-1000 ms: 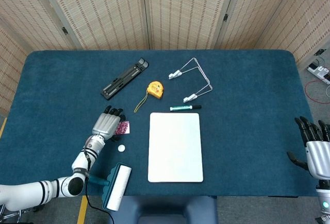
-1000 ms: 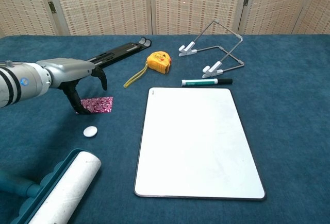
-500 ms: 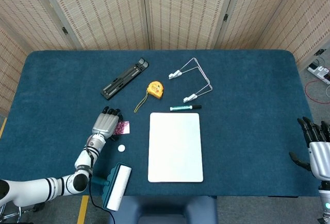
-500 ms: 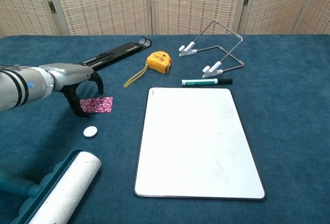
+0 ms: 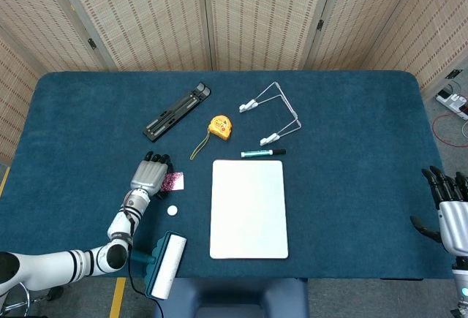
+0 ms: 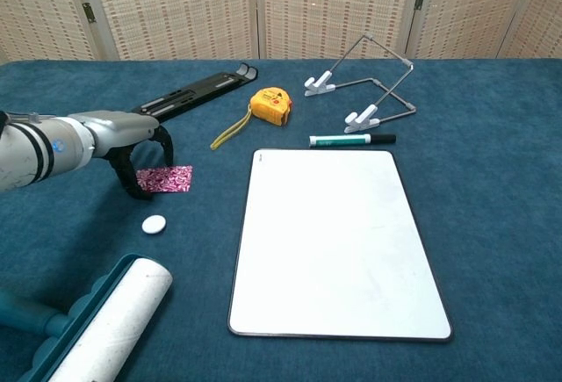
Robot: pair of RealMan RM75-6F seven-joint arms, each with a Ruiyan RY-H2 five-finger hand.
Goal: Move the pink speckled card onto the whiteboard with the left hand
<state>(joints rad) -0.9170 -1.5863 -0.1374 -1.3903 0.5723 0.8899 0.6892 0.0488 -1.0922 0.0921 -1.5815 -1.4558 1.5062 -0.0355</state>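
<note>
- Pink speckled card [image 6: 166,178] lies flat on the blue table [image 5: 351,128], left of the whiteboard [image 6: 334,241], with a strip of bare cloth between the two.
- Its long axis runs roughly left to right in the chest view, its right short edge facing the whiteboard's upper left corner.
- Left hand [image 6: 132,140] arches over the card's left end, dark fingertips [image 6: 139,191] down at that end; whether they press the card or only the cloth beside it cannot be told, and it holds nothing lifted.
- From the head view the left hand [image 5: 150,175] covers much of the card [image 5: 174,181], so only its right part shows.
- A small white disc [image 6: 154,223] lies just in front of the card, and a lint roller [image 6: 101,329] sits at the near table edge, cut off by the frame.
- Beyond the card lie a black folding stand [image 6: 198,90], a yellow tape measure [image 6: 270,104], a wire stand [image 6: 364,83] and a marker [image 6: 351,140] along the whiteboard's far edge.
- Right hand [image 5: 447,212] hangs off the table's right side, fingers spread, empty, partly cut by the frame.
</note>
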